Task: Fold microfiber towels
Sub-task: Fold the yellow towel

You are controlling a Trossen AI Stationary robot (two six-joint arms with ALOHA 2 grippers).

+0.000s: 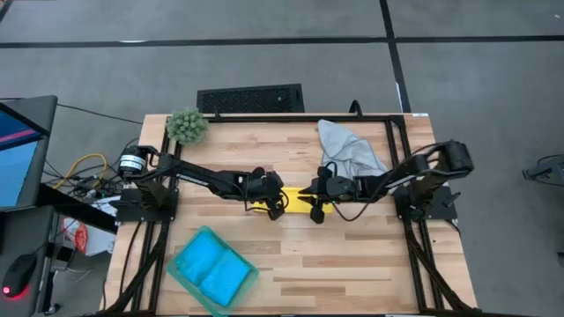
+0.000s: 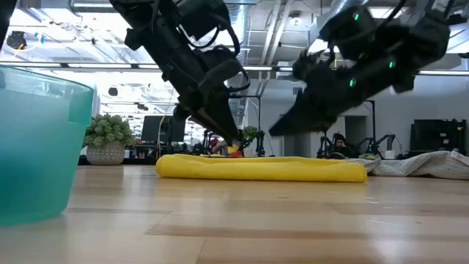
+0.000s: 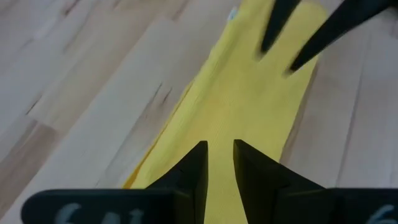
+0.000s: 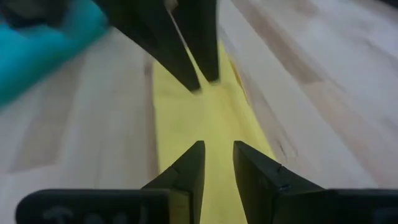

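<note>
The yellow towel [image 1: 295,201] lies flat at the table's middle as a long narrow folded strip [image 2: 260,169]. My left gripper [image 1: 275,204] hangs just over the strip's left end [image 3: 236,106], fingers pointing down with a narrow gap [image 3: 220,155]. My right gripper [image 1: 315,207] hangs over the right end [image 4: 211,118], also with a narrow gap [image 4: 217,155]. In the low view its tips [image 2: 277,130] stand clear above the towel. A light grey towel [image 1: 348,150] lies crumpled at the far right. Bright blue towels [image 1: 211,271] lie in a teal bin.
The teal bin [image 1: 181,264] stands at the near left and fills the low view's left side [image 2: 37,139]. A fuzzy green plant ball [image 1: 187,126] sits at the far left corner. Bare wood lies near and right of the yellow towel.
</note>
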